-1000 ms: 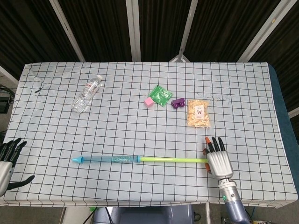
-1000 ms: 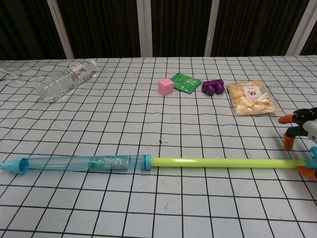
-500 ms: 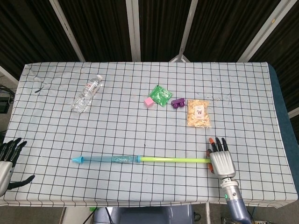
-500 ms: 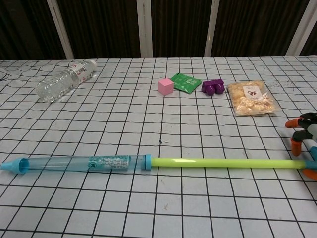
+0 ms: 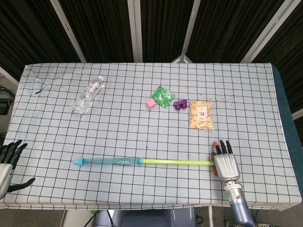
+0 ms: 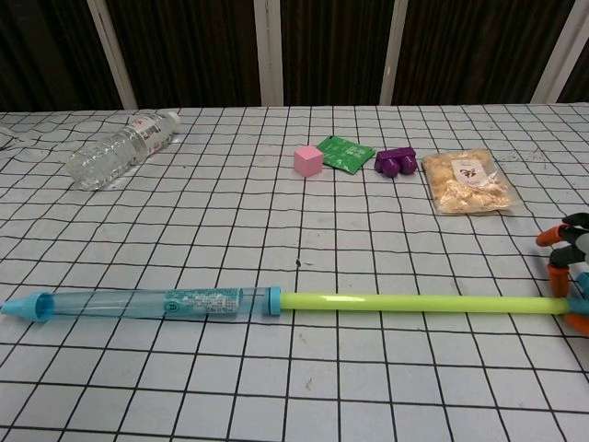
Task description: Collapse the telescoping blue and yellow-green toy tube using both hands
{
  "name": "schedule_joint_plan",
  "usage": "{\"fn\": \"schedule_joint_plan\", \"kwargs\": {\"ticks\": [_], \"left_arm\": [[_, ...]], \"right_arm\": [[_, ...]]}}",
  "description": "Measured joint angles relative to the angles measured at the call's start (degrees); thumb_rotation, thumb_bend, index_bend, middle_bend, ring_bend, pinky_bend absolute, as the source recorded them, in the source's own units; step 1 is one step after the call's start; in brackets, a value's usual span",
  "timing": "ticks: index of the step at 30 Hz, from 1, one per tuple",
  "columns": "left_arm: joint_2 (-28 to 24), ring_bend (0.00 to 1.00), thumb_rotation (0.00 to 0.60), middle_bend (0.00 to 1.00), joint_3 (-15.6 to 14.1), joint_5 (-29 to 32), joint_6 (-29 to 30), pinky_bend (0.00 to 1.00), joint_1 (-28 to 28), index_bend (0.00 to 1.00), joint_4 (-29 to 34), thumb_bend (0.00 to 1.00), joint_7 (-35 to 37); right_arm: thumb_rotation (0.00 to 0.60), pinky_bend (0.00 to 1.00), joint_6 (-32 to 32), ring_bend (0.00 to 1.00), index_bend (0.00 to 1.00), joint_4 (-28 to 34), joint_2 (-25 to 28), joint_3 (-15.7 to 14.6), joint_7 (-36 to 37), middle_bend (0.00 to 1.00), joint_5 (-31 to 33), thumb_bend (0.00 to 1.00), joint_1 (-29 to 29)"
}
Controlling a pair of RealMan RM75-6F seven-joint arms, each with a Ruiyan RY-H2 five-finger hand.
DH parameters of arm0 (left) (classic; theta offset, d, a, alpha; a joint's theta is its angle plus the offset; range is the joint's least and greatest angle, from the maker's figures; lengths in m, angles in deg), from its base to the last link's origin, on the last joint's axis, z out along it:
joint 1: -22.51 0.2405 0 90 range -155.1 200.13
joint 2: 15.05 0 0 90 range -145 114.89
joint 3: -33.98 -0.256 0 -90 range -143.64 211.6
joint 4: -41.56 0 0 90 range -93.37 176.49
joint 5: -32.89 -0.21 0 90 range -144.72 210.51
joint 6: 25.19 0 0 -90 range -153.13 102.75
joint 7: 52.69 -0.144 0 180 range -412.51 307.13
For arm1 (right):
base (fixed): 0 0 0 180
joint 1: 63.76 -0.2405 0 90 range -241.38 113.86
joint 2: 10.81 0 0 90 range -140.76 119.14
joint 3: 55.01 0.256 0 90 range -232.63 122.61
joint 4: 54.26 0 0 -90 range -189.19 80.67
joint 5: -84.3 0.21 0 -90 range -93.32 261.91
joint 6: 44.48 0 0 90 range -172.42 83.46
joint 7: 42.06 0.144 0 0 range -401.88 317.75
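Note:
The toy tube lies fully extended along the near part of the table. Its clear blue barrel [image 5: 111, 161] [image 6: 147, 302] is on the left and its thin yellow-green rod [image 5: 177, 162] [image 6: 414, 302] runs right. My right hand [image 5: 226, 161] [image 6: 571, 267] rests palm down at the rod's right tip, fingers partly closed around it. It touches the tip. My left hand [image 5: 7, 165] hangs off the table's near left corner with its fingers apart and empty, well left of the barrel's blue cap [image 5: 78, 162]. The chest view does not show it.
A plastic water bottle [image 5: 88, 94] lies at the far left. Mid-table sit a pink cube [image 5: 150, 103], a green packet [image 5: 163, 96], a purple block [image 5: 180, 104] and a snack bag [image 5: 201, 115]. The checkered tablecloth's near edge [image 5: 151, 204] runs well below the tube.
My right hand has slid a little to the right along the rod's end. The tube and my left hand have not moved.

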Motion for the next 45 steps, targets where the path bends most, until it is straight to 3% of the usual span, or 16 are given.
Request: {"fn": "schedule_joint_plan", "kwargs": {"ticks": [3,8,15,18,25,30,40,45], "left_arm": [[-0.30,0.00,0.600,0.00,0.16,0.35,-0.52,0.00,-0.32,0.01,0.72,0.16,0.01],[-1.10,0.00,0.600,0.01,0.89,1.36,-2.31,0.01,-1.56,0.12,2.68,0.17,-1.61],[-1.43,0.02,0.600,0.18,3.51,5.63,-6.60,0.09,-5.01,0.31,6.16,0.20,-9.00],[-1.06,0.03,0.600,0.21,4.98,9.34,-9.39,0.10,-7.12,0.40,7.94,0.20,-13.58],[1.63,0.06,0.600,0.34,7.30,20.87,-16.27,0.10,-12.62,0.41,12.41,0.20,-25.77],[6.23,0.07,0.600,0.37,8.14,27.41,-17.93,0.10,-15.94,0.41,13.97,0.21,-33.51],[16.71,0.08,0.600,0.39,8.35,36.69,-16.58,0.10,-21.06,0.42,14.17,0.26,-45.48],[19.67,0.09,0.600,0.40,8.43,38.92,-15.30,0.10,-22.43,0.43,13.82,0.28,-47.61]], "right_arm": [[0.600,0.00,0.07,0.00,0.64,0.14,0.14,-0.12,0.06,0.20,0.00,0.41,-0.09],[0.600,0.00,0.10,0.00,0.64,0.43,0.34,-0.32,0.04,0.20,0.18,0.41,-0.22],[0.600,0.00,0.33,0.00,0.64,1.01,0.72,-0.25,0.57,0.20,0.55,0.42,-0.38],[0.600,0.00,0.39,0.00,0.64,1.15,0.88,-0.27,0.66,0.20,0.74,0.42,-0.43],[0.600,0.00,0.59,0.00,0.65,1.62,1.00,-0.53,0.79,0.20,0.93,0.42,-0.50],[0.600,0.00,0.82,0.00,0.65,1.84,1.14,-0.60,0.80,0.20,1.14,0.42,-0.50],[0.600,0.00,0.93,0.00,0.65,2.37,1.35,-0.82,1.01,0.20,1.44,0.42,-0.64],[0.600,0.00,1.00,0.00,0.65,2.45,1.35,-0.99,1.03,0.20,1.51,0.43,-0.65]]}}
